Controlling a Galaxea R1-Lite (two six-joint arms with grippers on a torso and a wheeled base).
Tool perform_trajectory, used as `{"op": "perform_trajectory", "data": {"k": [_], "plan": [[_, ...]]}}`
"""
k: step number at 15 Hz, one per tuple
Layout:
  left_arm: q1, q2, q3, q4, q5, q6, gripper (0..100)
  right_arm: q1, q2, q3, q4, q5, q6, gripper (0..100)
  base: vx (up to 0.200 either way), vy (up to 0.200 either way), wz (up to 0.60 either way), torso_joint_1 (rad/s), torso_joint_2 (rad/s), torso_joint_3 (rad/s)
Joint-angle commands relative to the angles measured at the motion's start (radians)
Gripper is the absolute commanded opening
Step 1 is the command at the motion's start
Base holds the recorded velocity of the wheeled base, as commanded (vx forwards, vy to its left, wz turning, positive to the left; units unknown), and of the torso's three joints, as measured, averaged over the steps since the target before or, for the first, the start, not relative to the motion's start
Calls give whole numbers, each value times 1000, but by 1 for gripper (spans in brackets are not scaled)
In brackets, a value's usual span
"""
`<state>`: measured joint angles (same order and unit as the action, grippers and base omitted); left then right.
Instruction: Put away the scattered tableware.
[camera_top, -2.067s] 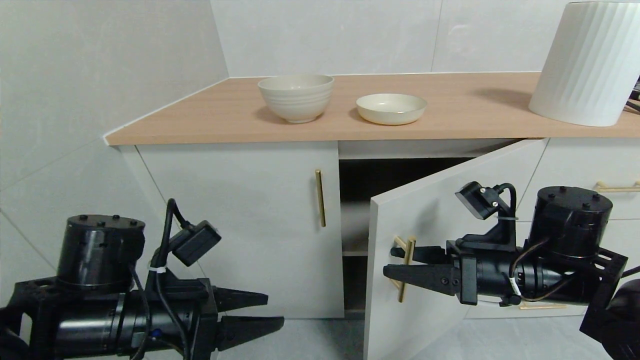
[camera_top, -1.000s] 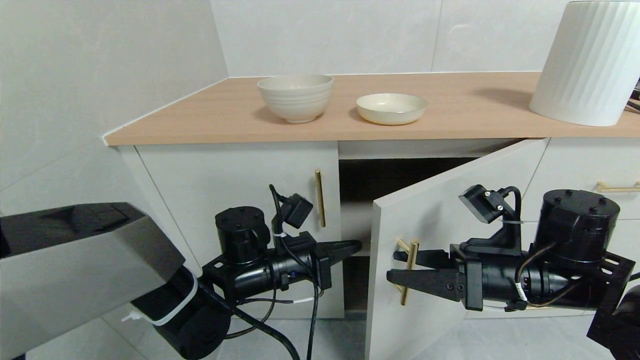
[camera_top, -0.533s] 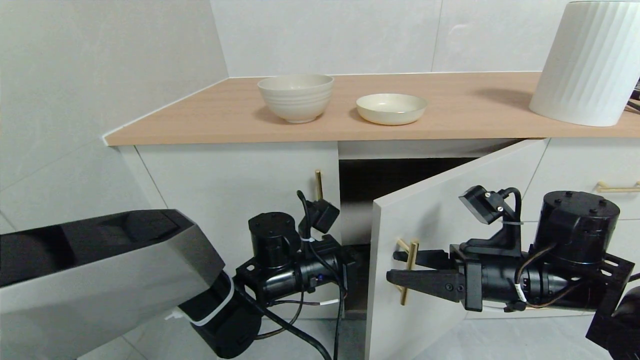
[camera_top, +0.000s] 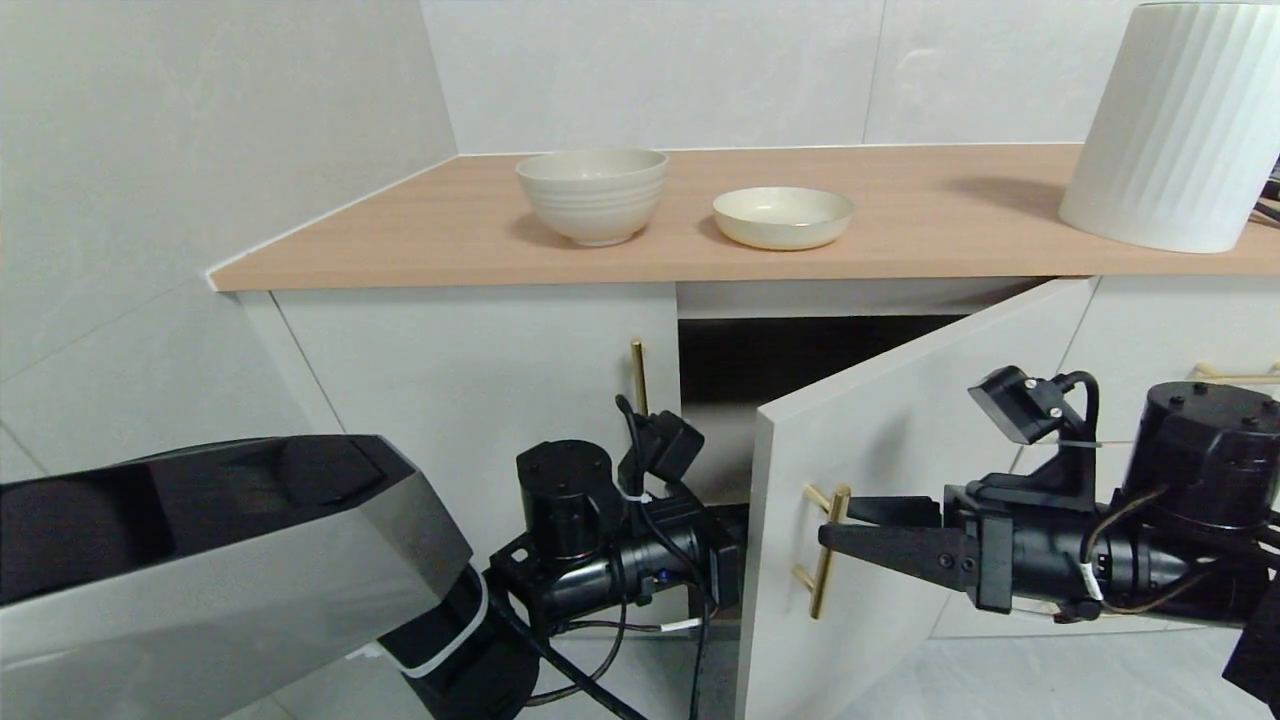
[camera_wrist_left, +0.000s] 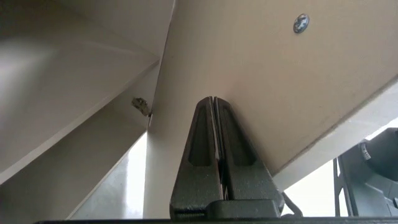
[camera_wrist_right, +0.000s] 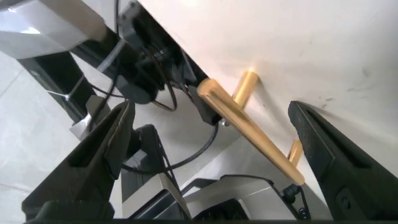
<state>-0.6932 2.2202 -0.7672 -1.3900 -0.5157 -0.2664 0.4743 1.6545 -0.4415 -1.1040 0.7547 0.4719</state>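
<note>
Gripper on the left arm (camera_wrist_left: 213, 106), tips together, touches the inner face of the half-open white cabinet door (camera_top: 880, 420); the right gripper (camera_top: 840, 527) stands apart around its brass bar handle (camera_top: 826, 550). Up on the wooden desk (camera_top: 400, 240) sit a ribbed cream ceramic bowl (camera_top: 592, 195) and shallow cream dish (camera_top: 783, 216): probably stiff, slick, breakable; pinch each rim.

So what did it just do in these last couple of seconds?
The left end effector, shut, swung forward from the lower left into the cabinet opening, behind the open door. The right end effector, open around the door handle, shifted right as the door swung slightly wider. The bowl and dish stayed put.
</note>
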Motion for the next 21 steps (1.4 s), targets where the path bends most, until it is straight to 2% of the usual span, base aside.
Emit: {"op": "perform_trajectory", "data": {"k": [1,5,9,11,12,13,16,19,21], "plan": [[-6,-5,3,-1,-1,-2,0,-11,-119,75,0,2,4,100,0,0,0,0,0,0],[-8,-20,16,-1,0,-2,0,35,-236,256,0,9,-3,100,0,0,0,0,0,0],[-8,-22,16,0,8,-4,0,58,-237,287,0,8,-4,100,0,0,0,0,0,0],[-16,-25,9,0,8,-48,0,58,-239,288,0,6,-4,100,-200,0,0,0,-2,0],[-16,-27,6,0,8,-54,0,58,-239,290,0,8,-6,100,-200,0,0,7,2,2],[-16,-34,-10,14,6,-76,0,58,-239,293,0,6,-6,100,-200,0,0,2,2,-2],[-16,-28,-50,69,6,-80,0,58,-248,302,0,5,-7,100,-67,0,0,1,1,2],[-16,-19,-150,200,6,-82,0,58,-255,306,0,5,-6,100,0,0,0,0,0,0],[-17,-22,-176,229,8,-82,0,58,-257,306,0,5,-6,100,0,0,0,0,0,0]]}}
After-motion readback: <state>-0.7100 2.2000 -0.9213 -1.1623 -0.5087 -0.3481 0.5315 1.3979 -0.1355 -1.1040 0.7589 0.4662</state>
